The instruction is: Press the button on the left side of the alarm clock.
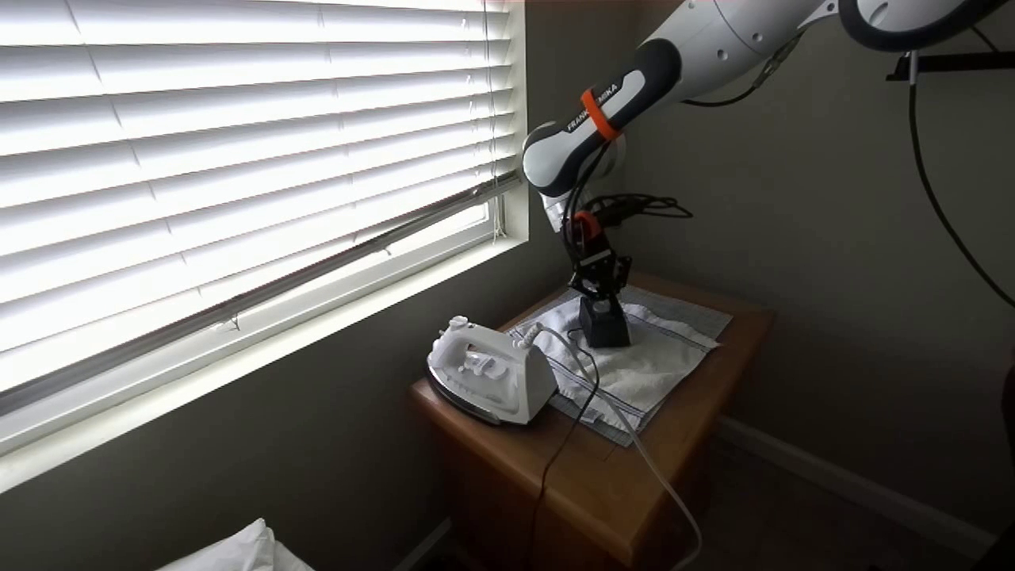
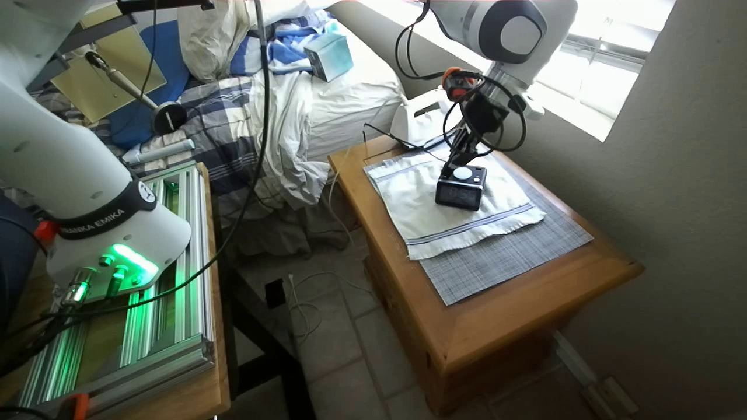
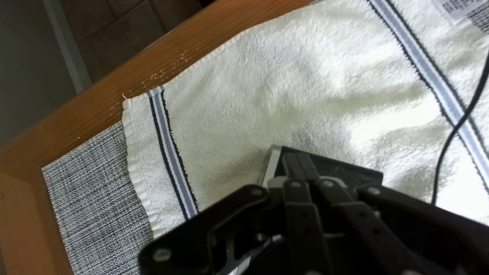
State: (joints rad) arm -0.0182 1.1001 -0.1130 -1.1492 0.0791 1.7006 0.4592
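1. In an exterior view, the arm reaches in from the upper right, its forearm sloping down to the left.
2. At the wrist it bends steeply downward.
3. The hand points down in both exterior views.
4. In the wrist view its fingers lie side by side, pressed together.
5. A green light glows on the base.

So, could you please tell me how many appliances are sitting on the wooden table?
2: the white iron at one end of the table, and the dark alarm clock on the striped towel, under the gripper. A small one behind the iron could be hidden.
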